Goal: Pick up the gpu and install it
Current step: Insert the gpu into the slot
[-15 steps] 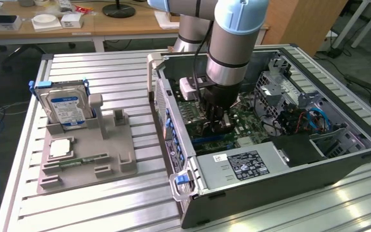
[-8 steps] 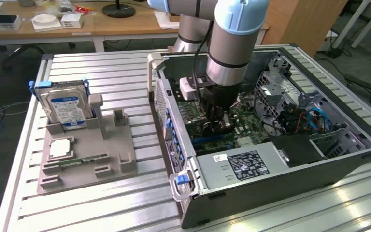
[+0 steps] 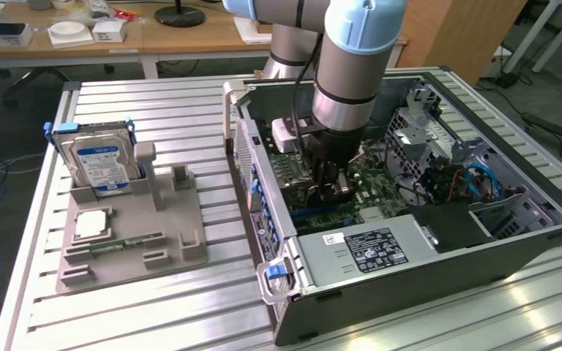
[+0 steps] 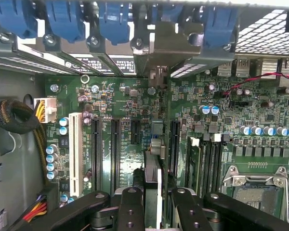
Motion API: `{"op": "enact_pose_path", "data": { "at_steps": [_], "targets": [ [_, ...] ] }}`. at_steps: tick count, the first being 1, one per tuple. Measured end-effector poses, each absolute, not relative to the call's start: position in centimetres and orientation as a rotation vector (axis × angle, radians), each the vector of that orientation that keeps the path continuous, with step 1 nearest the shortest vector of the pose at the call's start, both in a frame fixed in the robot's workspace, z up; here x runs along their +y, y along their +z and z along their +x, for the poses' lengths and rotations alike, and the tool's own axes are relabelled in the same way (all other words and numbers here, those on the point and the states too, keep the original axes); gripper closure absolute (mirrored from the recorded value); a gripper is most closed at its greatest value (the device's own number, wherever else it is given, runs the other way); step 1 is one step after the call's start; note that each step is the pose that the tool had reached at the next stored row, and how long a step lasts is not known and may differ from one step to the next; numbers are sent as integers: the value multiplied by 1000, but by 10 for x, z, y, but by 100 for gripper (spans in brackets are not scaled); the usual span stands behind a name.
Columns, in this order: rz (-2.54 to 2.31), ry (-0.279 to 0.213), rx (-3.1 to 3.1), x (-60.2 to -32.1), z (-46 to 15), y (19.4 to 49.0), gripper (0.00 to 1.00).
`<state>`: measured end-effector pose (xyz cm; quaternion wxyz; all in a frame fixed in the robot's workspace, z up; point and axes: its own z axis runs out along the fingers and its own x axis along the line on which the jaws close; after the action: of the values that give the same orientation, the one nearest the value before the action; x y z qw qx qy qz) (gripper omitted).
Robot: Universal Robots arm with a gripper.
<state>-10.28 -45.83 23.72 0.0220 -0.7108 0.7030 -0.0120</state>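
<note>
One arm, exterior view: gripper (image 3: 328,186) lowered inside the open computer case (image 3: 456,274), close above the motherboard (image 3: 377,196). Hard drive (image 3: 100,164) stands upright in the grey holder (image 3: 164,248) at the exterior view's left.

Wrist view: jaws clamped on the gpu (image 4: 152,180). The card is seen edge-on over the motherboard, between black expansion slots (image 4: 114,154), with its bracket end toward the blue latches (image 4: 67,19).

Tool (image 3: 330,189) deep between case walls (image 3: 437,285)
</note>
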Motion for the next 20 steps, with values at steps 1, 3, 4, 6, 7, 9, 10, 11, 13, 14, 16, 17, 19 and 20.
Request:
{"op": "enact_pose_path", "data": {
  "at_steps": [1,3,4,6,7,9,10,11,13,14,16,17,19,20],
  "targets": [
    [-2202,-37,2178,-458,-103,237,73],
    [-2202,-37,2178,-458,-103,237,73],
    [-2202,-37,2178,-458,-103,237,73],
    [-2201,-37,2177,-458,-103,238,73],
    [-2202,-37,2178,-458,-103,239,73],
    [-2202,-37,2178,-458,-103,240,73],
    [-2202,-37,2178,-458,-103,240,73],
    [-2202,-37,2178,-458,-103,240,73],
    [-2202,-37,2178,-458,-103,240,73],
    [-2201,-37,2179,-458,-103,240,73],
    [-2198,-37,2182,-458,-103,240,73],
    [-2196,-37,2184,-458,-103,240,73],
    [-2194,-37,2186,-458,-103,240,73],
    [-2193,-37,2187,-458,-103,240,73]
  ]
}}
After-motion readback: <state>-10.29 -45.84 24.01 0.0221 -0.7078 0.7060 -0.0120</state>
